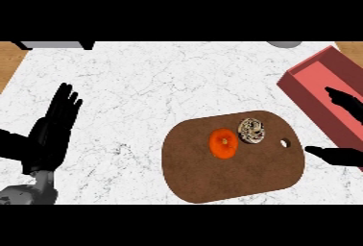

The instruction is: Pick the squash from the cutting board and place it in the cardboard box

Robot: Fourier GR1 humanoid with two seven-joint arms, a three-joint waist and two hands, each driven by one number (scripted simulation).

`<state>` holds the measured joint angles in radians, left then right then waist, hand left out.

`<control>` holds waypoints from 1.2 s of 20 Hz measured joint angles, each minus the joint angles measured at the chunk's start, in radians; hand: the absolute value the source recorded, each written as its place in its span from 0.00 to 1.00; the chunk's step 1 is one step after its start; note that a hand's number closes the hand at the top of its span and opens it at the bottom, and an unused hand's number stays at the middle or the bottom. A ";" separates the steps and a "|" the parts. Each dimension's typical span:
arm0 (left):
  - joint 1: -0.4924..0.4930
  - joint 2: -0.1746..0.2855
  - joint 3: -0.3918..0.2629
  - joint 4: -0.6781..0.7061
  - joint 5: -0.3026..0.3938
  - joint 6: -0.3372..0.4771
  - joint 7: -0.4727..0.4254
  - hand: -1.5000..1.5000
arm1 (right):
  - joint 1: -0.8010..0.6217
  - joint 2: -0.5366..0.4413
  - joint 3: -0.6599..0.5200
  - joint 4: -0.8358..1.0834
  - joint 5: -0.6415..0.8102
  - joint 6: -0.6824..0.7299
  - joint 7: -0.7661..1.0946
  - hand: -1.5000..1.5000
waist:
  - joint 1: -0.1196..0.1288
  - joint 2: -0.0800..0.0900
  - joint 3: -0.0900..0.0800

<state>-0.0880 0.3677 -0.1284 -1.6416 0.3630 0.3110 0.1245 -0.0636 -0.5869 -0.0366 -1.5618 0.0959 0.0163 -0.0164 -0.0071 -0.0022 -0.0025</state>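
Observation:
An orange squash point(223, 143) lies on the brown cutting board point(234, 182), right of the counter's middle. My right hand point(344, 156) comes in from the right edge, open. Its thumb is just past the board's right end and its fingers point(345, 102) are spread over the reddish box point(306, 91). It is a short way to the right of the squash and touches nothing. The box is long and open-topped, lying at an angle at the far right. My left hand point(53, 129) rests open at the left with its fingers up.
A speckled round bagel-like item point(251, 130) sits on the board, touching the squash's upper right. A grey object point(53, 44) lies at the top left edge and a grey round one point(284, 43) at the top right. White marble counter point(142, 96) spreads between my hands.

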 measured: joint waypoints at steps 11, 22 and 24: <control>-0.016 -0.019 0.018 0.020 -0.010 -0.028 0.001 0.50 | -0.128 -0.101 0.090 -0.287 -0.184 0.310 0.541 0.00 | 0.006 0.000 0.001; -0.030 -0.076 0.039 0.024 -0.069 -0.048 0.024 0.50 | -0.242 0.087 0.195 -0.324 -0.088 0.308 0.766 0.00 | 0.010 0.002 0.002; -0.036 -0.083 0.049 0.033 -0.077 -0.059 0.022 0.50 | -0.223 0.117 0.210 -0.335 -0.051 0.302 0.784 0.00 | 0.009 0.002 0.002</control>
<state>-0.1245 0.2845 -0.0793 -1.6090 0.2860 0.2520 0.1464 -0.2869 -0.4698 0.1731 -1.8971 0.0450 0.3185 0.7672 0.0018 -0.0002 -0.0005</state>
